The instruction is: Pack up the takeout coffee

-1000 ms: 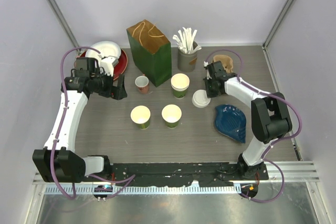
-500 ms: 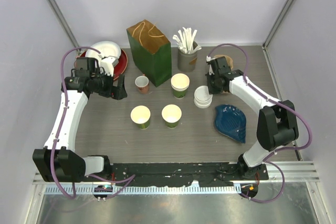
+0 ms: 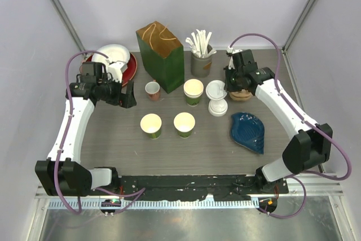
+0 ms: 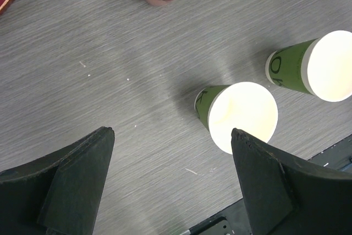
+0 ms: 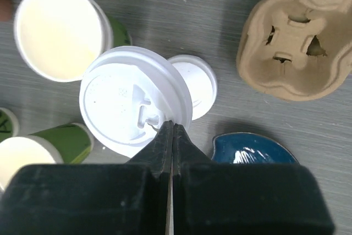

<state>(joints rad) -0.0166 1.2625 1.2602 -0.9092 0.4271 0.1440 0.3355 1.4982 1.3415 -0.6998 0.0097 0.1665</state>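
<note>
Mid-table – three open green cups [image 3: 184, 124], one white lid [image 5: 135, 105] aloft, lid stack [image 3: 218, 107] beneath.
Right gripper [image 5: 169, 127] pinches the lid's rim, lifted off the stack since a second ago; left gripper [image 4: 171, 133], spread wide, hasn't moved. Nearby – red-and-white cup [image 3: 152, 90], green bag [image 3: 161, 49], blue dish [image 3: 248, 132], cardboard carrier [image 5: 294, 37].

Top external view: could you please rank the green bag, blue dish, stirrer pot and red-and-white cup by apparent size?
1. green bag (tall, so nearer the camera)
2. blue dish
3. stirrer pot
4. red-and-white cup, smallest
</note>
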